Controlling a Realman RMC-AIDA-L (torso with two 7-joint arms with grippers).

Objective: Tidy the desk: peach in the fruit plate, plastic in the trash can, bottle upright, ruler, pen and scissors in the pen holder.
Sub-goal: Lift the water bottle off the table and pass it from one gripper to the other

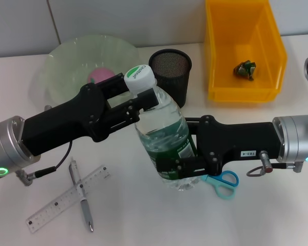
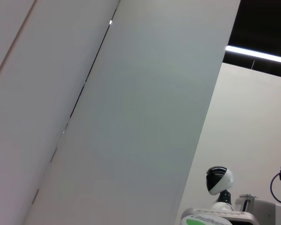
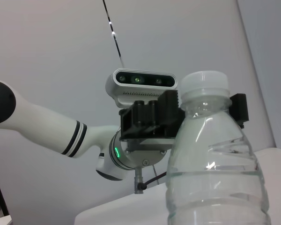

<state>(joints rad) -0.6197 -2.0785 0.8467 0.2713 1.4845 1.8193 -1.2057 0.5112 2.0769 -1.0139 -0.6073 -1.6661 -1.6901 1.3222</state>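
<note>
Nearest, the ruler [image 1: 68, 198] and pen [image 1: 80, 195] lay crossed on the desk [image 1: 143, 220]. The right gripper [image 1: 179, 163] clamped the water bottle [image 1: 161, 138] low, holding it upright, the left gripper [image 1: 138, 102] open around its neck. Beyond stood the pen holder [image 1: 170, 72].

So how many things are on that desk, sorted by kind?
Containers: 3 (green plate, black mesh pen cup, yellow bin)
Stationery: 3 (ruler, pen, scissors)
Bottle: 1, gripped by the right tool
Peach: 1
Crumpled wrapper: 1
Total: 9
</note>
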